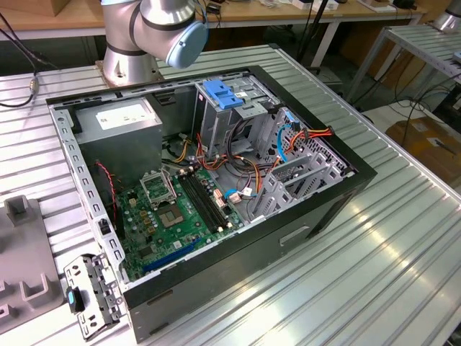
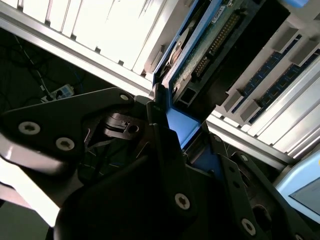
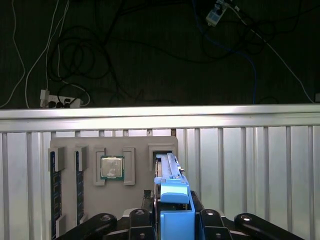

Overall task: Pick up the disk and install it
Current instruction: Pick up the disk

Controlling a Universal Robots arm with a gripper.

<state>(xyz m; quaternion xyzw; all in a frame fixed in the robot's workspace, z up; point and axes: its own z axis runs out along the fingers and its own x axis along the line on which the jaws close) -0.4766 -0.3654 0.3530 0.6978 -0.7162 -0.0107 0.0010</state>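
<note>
In the first wrist view the disk [image 3: 172, 187] stands on edge, its bright blue rail toward the camera. Its far end is at an upright slot in a grey parts holder [image 3: 162, 150]; I cannot tell whether it still sits in the slot. My gripper [image 3: 175, 217] is shut on the disk, one black finger [image 3: 141, 220] on each side of the blue rail. The second wrist view shows the disk [image 2: 210, 47] from its side, green circuit board and blue frame visible, with my gripper [image 2: 185, 132] clamped on its near end.
The open computer case [image 1: 317, 209] lies on the slatted metal table, with the motherboard [image 1: 180, 209] and a metal drive cage with a blue latch [image 1: 223, 94] inside. The grey holder [image 3: 112, 200] carries a processor [image 3: 112, 167] and memory sticks [image 3: 52, 190]. The arm's base [image 1: 126, 50] stands behind the case.
</note>
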